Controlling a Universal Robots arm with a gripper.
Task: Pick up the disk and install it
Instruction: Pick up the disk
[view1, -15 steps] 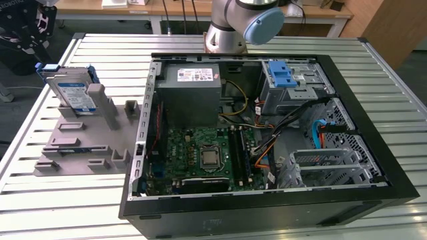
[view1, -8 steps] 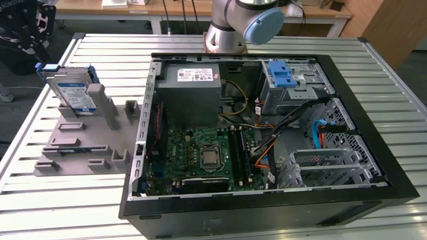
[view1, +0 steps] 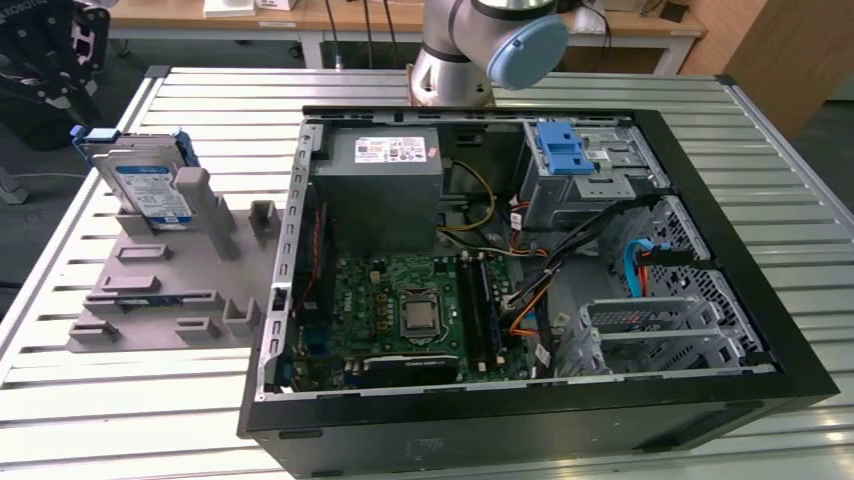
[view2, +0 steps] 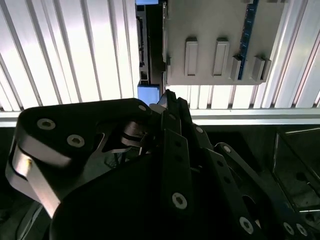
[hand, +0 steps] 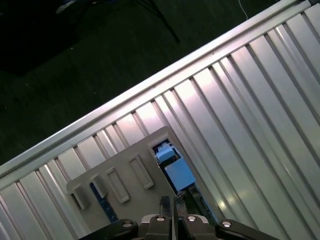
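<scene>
The disk (view1: 144, 185), silver with a blue-and-white label and a blue carrier, stands upright in a grey holder (view1: 160, 290) at the exterior view's left, beside the open computer case (view1: 747, 250). My gripper (view1: 67, 60) hangs above and just behind it, apart from it. In the first wrist view the disk (hand: 175, 172) is seen edge-on from above, with the gripper (hand: 171, 204) over its near end and the fingers together, holding nothing. In the second wrist view the black gripper (view2: 170, 97) points at the blue carrier end of the disk (view2: 148, 94).
The case lies open with a motherboard (view1: 414, 310), a grey power supply (view1: 380, 190) and a drive cage with a blue latch (view1: 561, 150). The arm's base (view1: 467, 40) stands behind the case. The ribbed metal table (view1: 134, 420) ends close to the left of the holder.
</scene>
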